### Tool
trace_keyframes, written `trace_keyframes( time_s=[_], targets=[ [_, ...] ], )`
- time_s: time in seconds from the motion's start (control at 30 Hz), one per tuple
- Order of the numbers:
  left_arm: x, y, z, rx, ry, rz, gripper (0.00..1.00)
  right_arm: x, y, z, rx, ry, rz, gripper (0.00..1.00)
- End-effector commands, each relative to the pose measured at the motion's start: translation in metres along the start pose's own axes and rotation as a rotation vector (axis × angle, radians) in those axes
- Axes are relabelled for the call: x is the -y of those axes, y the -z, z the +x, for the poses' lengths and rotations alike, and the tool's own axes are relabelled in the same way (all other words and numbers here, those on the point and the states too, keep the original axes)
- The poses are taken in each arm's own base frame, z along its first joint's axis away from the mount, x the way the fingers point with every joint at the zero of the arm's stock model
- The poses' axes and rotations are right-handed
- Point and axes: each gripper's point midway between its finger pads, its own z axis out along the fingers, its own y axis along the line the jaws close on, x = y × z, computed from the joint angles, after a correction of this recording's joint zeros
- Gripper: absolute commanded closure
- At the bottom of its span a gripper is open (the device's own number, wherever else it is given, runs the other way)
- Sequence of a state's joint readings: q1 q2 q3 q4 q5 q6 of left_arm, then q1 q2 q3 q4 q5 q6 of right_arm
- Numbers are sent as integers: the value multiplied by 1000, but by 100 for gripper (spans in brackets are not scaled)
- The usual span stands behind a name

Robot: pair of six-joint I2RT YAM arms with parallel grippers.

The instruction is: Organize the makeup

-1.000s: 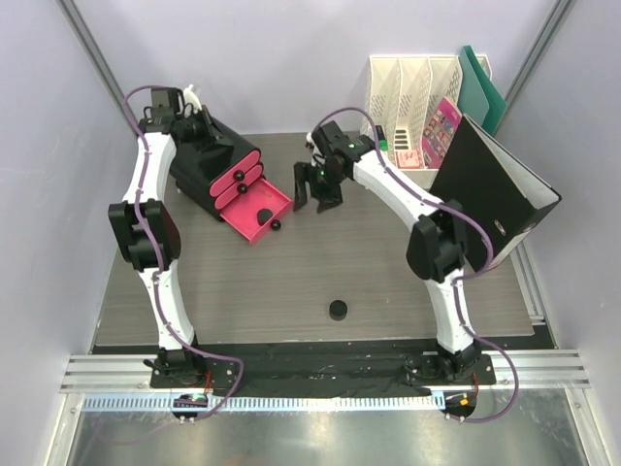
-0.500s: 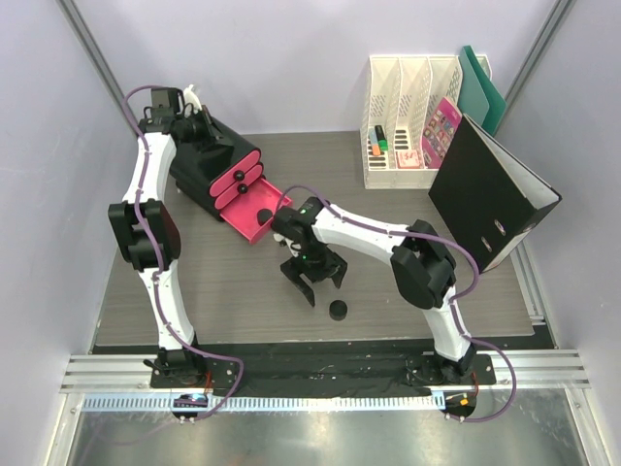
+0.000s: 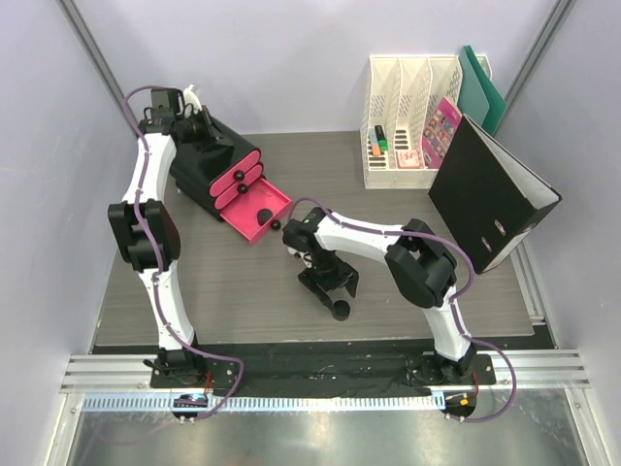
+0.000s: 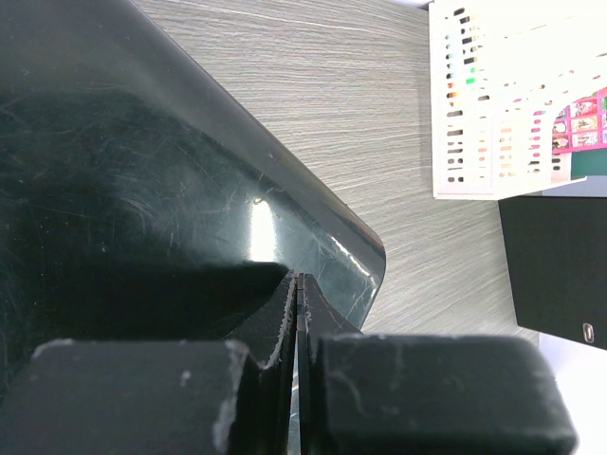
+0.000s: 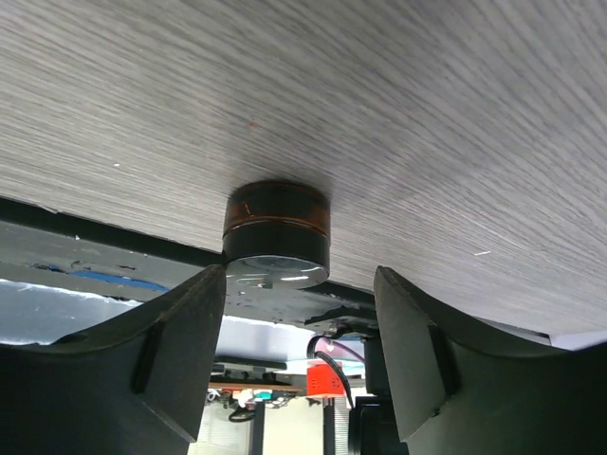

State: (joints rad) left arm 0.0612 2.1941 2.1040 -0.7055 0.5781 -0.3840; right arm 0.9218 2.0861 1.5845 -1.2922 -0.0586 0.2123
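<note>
A black round compact [image 3: 341,312] lies on the grey table near the front edge. My right gripper [image 3: 332,294] is open just behind it, jaws spread. In the right wrist view the compact [image 5: 276,223] sits just beyond my open right gripper [image 5: 299,313], between the lines of the two fingers and touching neither. A second black compact [image 3: 260,212] lies in the open pink drawer [image 3: 254,231]. My left gripper [image 3: 201,127] is shut at the top rear of the black box [image 3: 209,160]. In the left wrist view its fingers [image 4: 285,313] are pressed together over the glossy box top [image 4: 142,190].
A white file organizer [image 3: 412,116] stands at the back right with orange and green marker pens [image 3: 380,144] and a pink card [image 3: 441,124]. A black binder [image 3: 490,189] leans at the right. The organizer also shows in the left wrist view [image 4: 493,104].
My right arm swung from the back of the table down to the front and now hangs open over the loose compact. The left arm has not moved.
</note>
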Motion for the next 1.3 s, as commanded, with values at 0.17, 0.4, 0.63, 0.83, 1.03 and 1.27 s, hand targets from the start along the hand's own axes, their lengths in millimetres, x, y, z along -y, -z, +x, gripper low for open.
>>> trace_keyframes(
  time_s=[0.17,0.4,0.63,0.83,1.03,1.27],
  targets=[
    [-116,-18,171,-553,216,-387,100,-6,0,2,-9,16,-28,32],
    [-116,-18,173,-557,213,-387,100,-11,-1,3,-24,26,-49,27],
    [-118,-15,177,-567,213,-397,100,-24,5,1,18,29,-69,28],
    [-119,-14,182,-577,216,-399,100,-31,8,7,33,44,-60,29],
    [-119,-12,184,-577,218,-401,100,-31,5,12,31,35,-48,28],
    [-116,-10,182,-570,212,-394,100,-31,-15,13,26,51,1,45]
  ],
)
